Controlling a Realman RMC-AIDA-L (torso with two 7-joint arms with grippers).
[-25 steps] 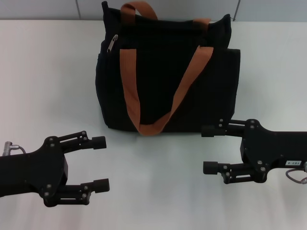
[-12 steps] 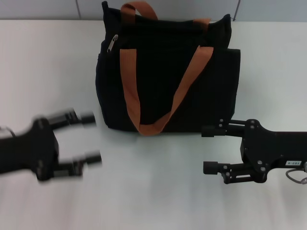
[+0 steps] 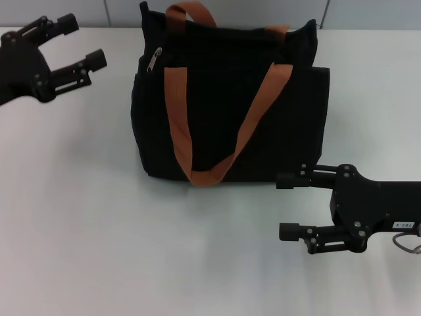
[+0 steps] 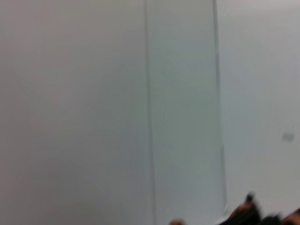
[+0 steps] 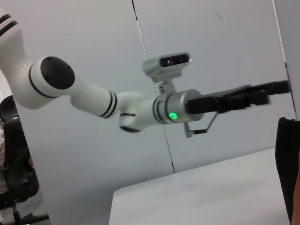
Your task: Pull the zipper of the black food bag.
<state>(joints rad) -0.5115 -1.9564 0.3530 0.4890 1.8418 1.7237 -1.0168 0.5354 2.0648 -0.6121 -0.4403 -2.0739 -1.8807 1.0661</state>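
At the far middle of the white table [image 3: 99, 217] stands the boxy black fabric food bag [image 3: 223, 105], upright, with two long orange-brown webbing handles [image 3: 197, 131], one draped down its front and one rising at the top. Its small silver teardrop zipper pull [image 3: 155, 58] hangs at the bag's upper corner on the robot's left side, at the end of the black zip track that runs along the top edge.

The left gripper [image 3: 84, 43] hovers raised off the table, to the left of the bag and near the height of the pull, its two black fingers spread apart and empty, with a clear gap between them and the bag. The right gripper [image 3: 287, 205] sits low near the bag's front lower corner on the right, fingers also apart, holding nothing.

The step in hand looks like the approach: the left arm is lining up with the pull, and no contact is made yet. The next move likely calls for bringing the open fingers in around the small tab, pinching it squarely, then drawing it along the track toward the right. The right gripper may need to steady the bag so it does not slide or tip.
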